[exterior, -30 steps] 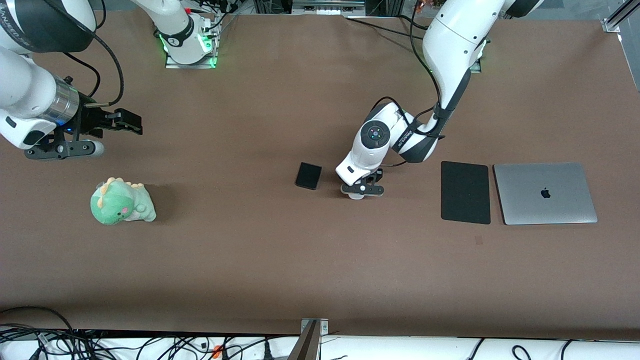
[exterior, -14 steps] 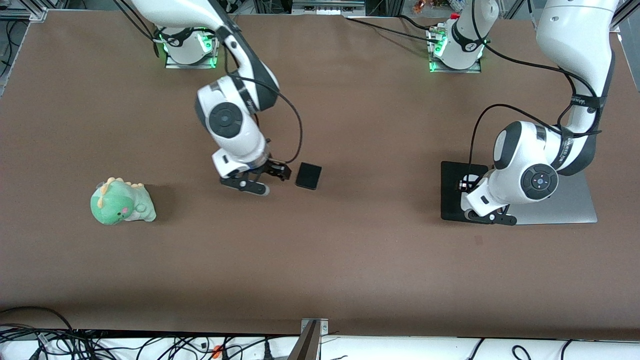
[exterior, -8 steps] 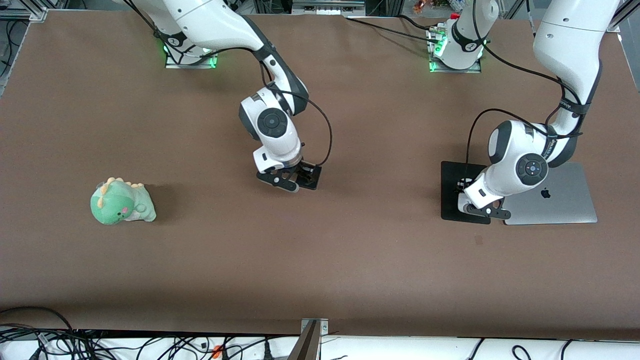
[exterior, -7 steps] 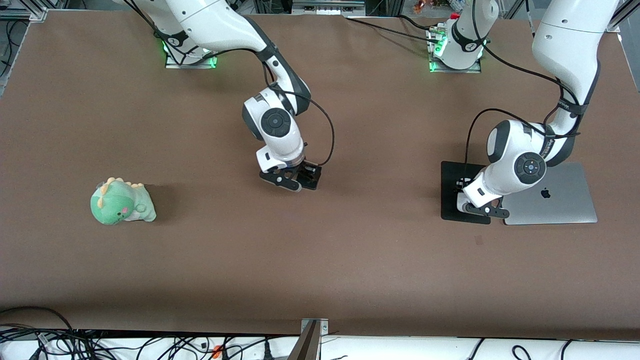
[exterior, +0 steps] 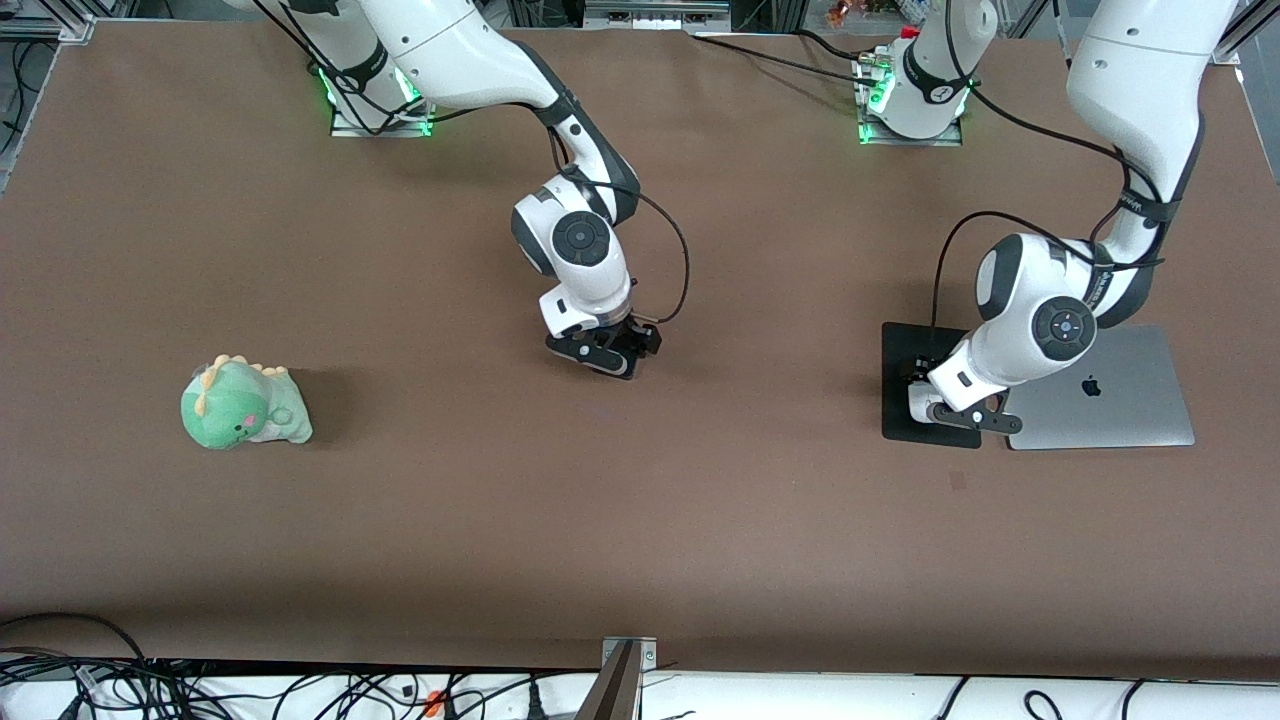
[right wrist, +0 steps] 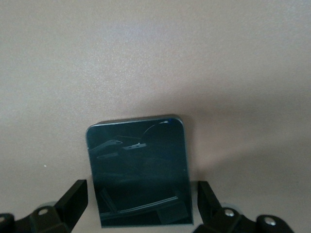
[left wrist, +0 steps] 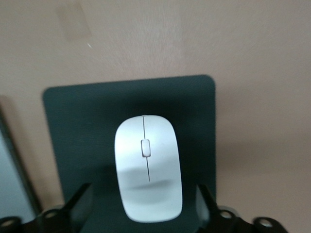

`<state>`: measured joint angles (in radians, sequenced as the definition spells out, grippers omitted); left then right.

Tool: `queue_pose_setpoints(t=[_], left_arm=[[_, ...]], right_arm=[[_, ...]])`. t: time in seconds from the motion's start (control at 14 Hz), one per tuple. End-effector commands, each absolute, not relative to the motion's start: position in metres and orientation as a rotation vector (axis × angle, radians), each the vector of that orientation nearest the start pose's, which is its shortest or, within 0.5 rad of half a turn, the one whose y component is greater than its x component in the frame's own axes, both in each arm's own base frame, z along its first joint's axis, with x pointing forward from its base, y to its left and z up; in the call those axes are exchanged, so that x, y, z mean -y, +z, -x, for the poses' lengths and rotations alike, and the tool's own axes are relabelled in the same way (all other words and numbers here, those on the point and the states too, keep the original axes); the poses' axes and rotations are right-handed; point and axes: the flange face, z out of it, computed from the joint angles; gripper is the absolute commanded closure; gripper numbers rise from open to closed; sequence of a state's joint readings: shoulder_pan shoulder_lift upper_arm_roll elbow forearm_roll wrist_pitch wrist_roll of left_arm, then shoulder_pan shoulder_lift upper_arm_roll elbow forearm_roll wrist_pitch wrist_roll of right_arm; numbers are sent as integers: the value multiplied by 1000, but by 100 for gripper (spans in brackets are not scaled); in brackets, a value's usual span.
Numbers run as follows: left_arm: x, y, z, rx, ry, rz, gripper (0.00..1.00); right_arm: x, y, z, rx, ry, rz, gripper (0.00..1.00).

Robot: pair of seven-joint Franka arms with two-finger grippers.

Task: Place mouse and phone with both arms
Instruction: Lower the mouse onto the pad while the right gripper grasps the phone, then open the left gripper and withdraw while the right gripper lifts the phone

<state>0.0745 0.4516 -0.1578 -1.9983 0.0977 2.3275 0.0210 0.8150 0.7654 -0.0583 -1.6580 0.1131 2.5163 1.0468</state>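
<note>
The white mouse (left wrist: pixel 147 167) lies on the black pad (left wrist: pixel 73 126), between the spread fingers of my left gripper (left wrist: pixel 142 194). The fingers stand apart from its sides, so the gripper is open. In the front view my left gripper (exterior: pixel 945 402) is low over the pad (exterior: pixel 905 345), near the pad's middle. The black phone (right wrist: pixel 138 170) lies flat on the brown table between the open fingers of my right gripper (right wrist: pixel 141 191), with a gap on each side. In the front view my right gripper (exterior: pixel 610 352) is down at mid-table and hides most of the phone.
A closed silver laptop (exterior: pixel 1120 400) lies beside the pad toward the left arm's end. A green plush dinosaur (exterior: pixel 245 405) sits toward the right arm's end. The table's edge nearest the camera carries cables.
My left arm carried the mouse from mid-table to the pad and now stands open around it. My right arm swung in from its end of the table and came down over the phone.
</note>
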Motion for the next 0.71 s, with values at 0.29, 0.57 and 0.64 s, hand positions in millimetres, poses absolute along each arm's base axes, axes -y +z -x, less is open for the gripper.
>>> queue_pose_setpoints(t=[0.29, 0.57, 0.64], left_arm=[[68, 452, -628, -297, 310, 3051, 0], [64, 556, -624, -272, 282, 3057, 0], [63, 576, -624, -266, 238, 3065, 0]], right_arm=[[-469, 186, -514, -493, -59, 3028, 61], [-402, 240, -558, -231, 52, 3148, 61], [-379, 248, -569, -150, 86, 3167, 61]])
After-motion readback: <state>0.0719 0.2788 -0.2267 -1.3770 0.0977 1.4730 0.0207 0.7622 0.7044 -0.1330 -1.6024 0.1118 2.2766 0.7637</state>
